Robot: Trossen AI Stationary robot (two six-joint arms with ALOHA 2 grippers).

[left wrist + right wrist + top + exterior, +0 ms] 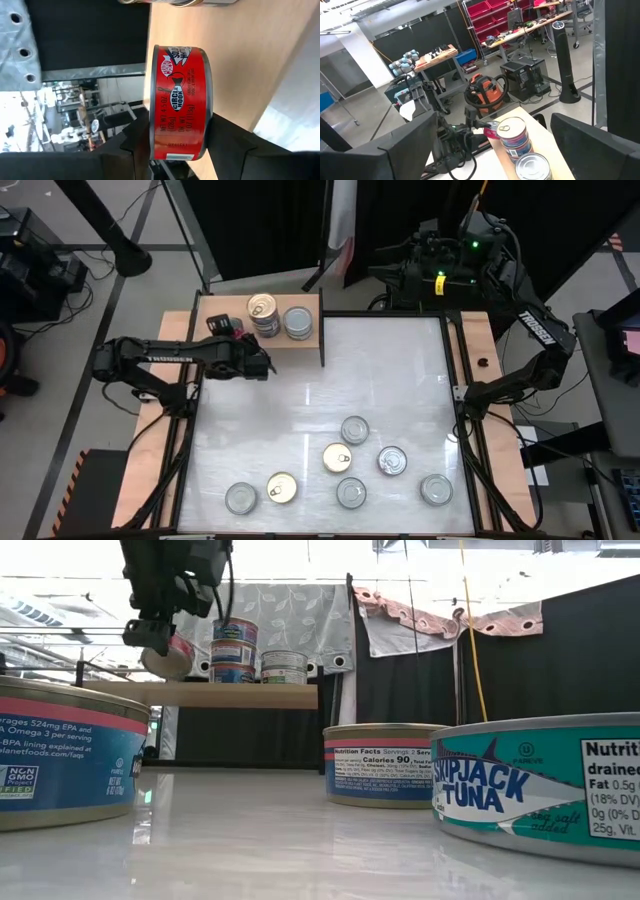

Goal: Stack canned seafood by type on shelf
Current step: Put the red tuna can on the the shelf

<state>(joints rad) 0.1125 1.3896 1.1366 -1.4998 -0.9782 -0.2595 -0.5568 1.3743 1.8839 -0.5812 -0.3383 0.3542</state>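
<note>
Seven loose tins lie flat on the table, lower half of the high view. Upper left: left gripper fingers clamp a red tin on edge, axis horizontal, over the shelf. Right gripper, beyond the table's far edge, fingers wide open, empty.

On the shelf at the table's far left corner, a stack of cans sits with a shorter stack of two just to its right. Seven more cans are scattered along the near side of the table, well apart from the shelf.
</note>
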